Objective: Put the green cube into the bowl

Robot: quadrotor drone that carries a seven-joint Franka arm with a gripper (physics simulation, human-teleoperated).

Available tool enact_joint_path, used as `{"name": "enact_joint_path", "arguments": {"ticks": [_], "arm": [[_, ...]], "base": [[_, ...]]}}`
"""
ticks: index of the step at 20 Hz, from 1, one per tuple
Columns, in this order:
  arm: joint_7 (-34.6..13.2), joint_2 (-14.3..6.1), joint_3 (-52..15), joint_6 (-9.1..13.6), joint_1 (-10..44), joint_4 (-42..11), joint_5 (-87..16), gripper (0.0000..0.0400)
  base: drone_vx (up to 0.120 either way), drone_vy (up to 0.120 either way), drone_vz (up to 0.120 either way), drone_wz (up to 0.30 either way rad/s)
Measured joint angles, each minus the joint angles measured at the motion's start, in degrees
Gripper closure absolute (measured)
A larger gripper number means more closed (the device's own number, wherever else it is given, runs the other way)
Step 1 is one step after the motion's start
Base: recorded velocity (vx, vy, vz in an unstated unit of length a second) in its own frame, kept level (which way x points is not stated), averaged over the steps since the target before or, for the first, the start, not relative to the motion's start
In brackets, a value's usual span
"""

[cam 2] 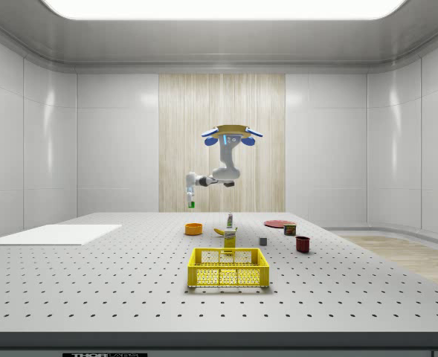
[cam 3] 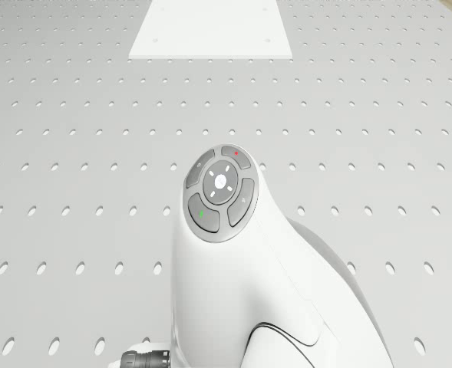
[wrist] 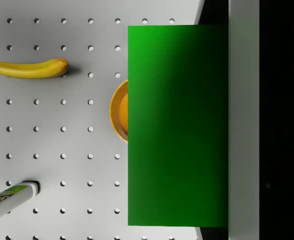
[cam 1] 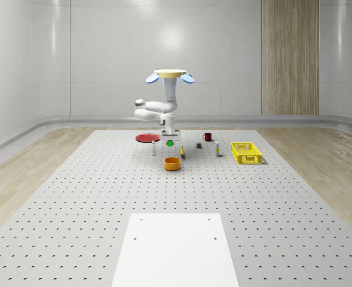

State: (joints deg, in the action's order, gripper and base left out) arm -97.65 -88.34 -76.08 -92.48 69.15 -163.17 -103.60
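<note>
Hovering above the bench (cam 1: 74, 197), the drone's end effector (cam 2: 192, 202) grips a rigid, light green cube (wrist: 176, 125) by opposite faces, over the orange bowl (wrist: 119, 117).

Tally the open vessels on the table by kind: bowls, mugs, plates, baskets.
orange round bowl: 1
dark red mug: 1
red flat plate: 1
yellow lattice plastic basket: 1
Total: 4
</note>
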Motion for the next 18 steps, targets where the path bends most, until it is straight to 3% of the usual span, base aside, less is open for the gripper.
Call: {"name": "enact_joint_path", "arguments": {"ticks": [3,7,13,15,18], "arm": [[0.0,-0.1,0.0,-0.1,0.0,0.0,0.0,0.0150],[0.0,-0.2,0.0,-0.2,0.0,0.0,0.1,0.0150],[-0.1,-0.3,0.0,-0.3,0.1,0.0,0.1,0.0150],[-0.1,-0.3,0.0,-0.3,0.1,0.0,0.1,0.0150],[-0.1,-0.4,0.0,-0.4,0.1,0.0,0.2,0.0150]], "base": [[0.120,0.000,-0.067,0.000],[0.000,0.000,-0.120,0.000],[-0.107,0.000,-0.120,0.000],[0.000,0.000,-0.120,0.000],[0.000,0.120,-0.120,0.000]]}}
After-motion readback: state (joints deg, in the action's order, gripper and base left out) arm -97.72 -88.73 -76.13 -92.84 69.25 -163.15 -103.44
